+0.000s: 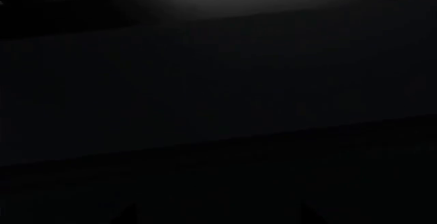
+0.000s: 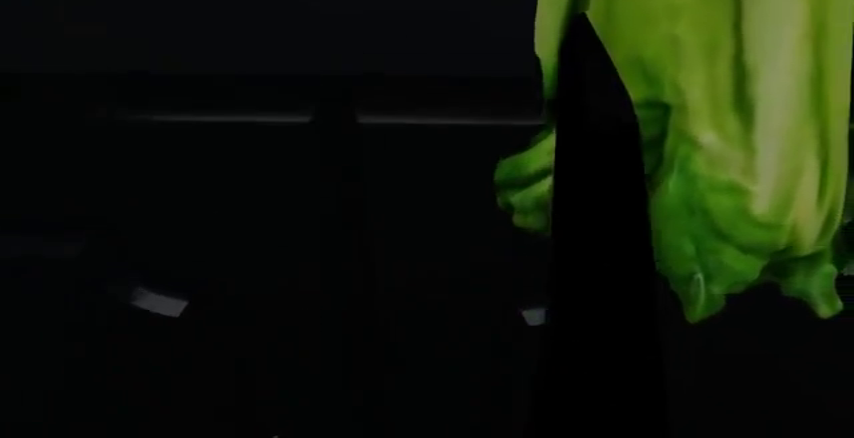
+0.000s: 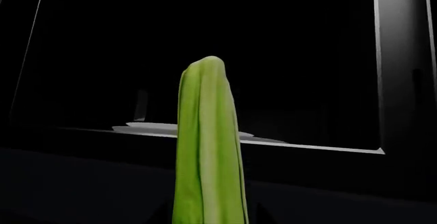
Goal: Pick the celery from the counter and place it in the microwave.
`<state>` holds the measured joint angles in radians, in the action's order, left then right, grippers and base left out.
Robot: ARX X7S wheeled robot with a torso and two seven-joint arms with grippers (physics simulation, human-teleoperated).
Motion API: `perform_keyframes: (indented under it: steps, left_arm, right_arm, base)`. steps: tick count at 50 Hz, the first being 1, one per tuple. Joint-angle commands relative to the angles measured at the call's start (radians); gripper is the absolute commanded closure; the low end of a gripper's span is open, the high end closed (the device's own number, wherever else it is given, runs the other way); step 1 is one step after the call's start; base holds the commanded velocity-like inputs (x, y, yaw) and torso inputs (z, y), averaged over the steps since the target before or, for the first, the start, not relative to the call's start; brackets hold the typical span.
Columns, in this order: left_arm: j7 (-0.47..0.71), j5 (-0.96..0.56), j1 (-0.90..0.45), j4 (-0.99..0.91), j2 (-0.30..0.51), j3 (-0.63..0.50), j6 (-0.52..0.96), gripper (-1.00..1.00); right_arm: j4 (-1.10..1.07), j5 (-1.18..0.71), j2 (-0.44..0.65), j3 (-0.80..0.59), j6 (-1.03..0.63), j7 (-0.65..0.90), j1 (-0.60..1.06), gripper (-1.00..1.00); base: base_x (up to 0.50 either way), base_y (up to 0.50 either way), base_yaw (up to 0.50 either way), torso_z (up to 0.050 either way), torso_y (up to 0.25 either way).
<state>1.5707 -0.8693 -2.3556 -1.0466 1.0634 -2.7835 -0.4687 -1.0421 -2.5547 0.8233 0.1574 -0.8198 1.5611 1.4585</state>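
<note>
The left wrist view is almost wholly dark: only a faint pale sheen runs along a slanted edge of some dark surface (image 1: 204, 4), and nothing there can be named. The left gripper does not show in it, so whether it is released or clenched cannot be told.

In the head view the scene is dark too. Two thin grey bars (image 2: 220, 117) lie in line across the gloom, and lower down sit two small pale patches (image 2: 159, 302), too dim to identify. To the right of these, the celery (image 2: 727, 128) fills the upper right of the picture, very close to the camera, its light-green ribbed stalks running down into a ruffled, darker-green leafy end. A tall black shape (image 2: 601, 258) stands in front of the celery's left part and hides a strip of it; what it is cannot be told.

In the right wrist view the celery (image 3: 208, 147) rises straight out ahead of the right gripper, its rounded stalk end pointing away from the camera. The right gripper is grasping the celery. Beyond the stalk tip opens the dark cavity of the microwave (image 3: 399, 70), with a pale round turntable (image 3: 147, 129) on its floor and a lit lower sill just past the celery.
</note>
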Motion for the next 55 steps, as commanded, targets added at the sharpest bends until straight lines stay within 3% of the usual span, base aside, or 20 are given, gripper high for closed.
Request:
perform_keyframes:
  steps: [1,12,19,28,36,49,55]
  left_arm:
    - [0.0,0.008,0.0,-0.001,0.007,-0.014,0.0,-1.0]
    - [0.0,-0.025,0.006,-0.001,0.001,0.005,0.004,-1.0]
    - [0.0,-0.033,0.071,-0.001,0.01,0.075,0.035,-1.0]
    - [0.0,-0.044,0.06,-0.001,0.002,0.074,0.033,-1.0]
    - [0.0,-0.053,0.102,-0.001,0.011,0.128,0.059,-1.0]
    - [0.0,-0.065,0.196,-0.001,0.02,0.236,0.104,-1.0]
    - [0.0,-0.047,0.178,-0.001,0.027,0.198,0.089,-1.0]
  right_arm:
    - [0.039,0.029,0.023,-0.098,0.014,-0.025,0.099,1.0]
    - [0.319,0.179,-0.057,-0.337,-0.127,-0.119,0.367,1.0]
    - [0.468,0.297,-0.107,-0.384,-0.234,-0.22,0.437,1.0]
    - [0.663,0.402,-0.183,-0.441,-0.31,-0.327,0.56,1.0]
    - [0.855,0.646,-0.272,-0.478,-0.411,-0.545,0.673,1.0]
    - [1.084,0.976,-0.37,-0.554,-0.375,-0.822,0.749,1.0]
    - [1.182,1.054,-0.417,-0.587,-0.344,-0.898,0.805,1.0]
  base:
    - [0.0,0.0,0.0,0.0,0.0]
    - [0.0,0.0,0.0,0.0,0.0]
    - [0.0,0.0,0.0,0.0,0.0]
    - [0.0,0.0,0.0,0.0,0.0]
    - [0.0,0.0,0.0,0.0,0.001]
    - [0.0,0.0,0.0,0.0,0.0]
    - [0.0,0.0,0.0,0.0,0.0]
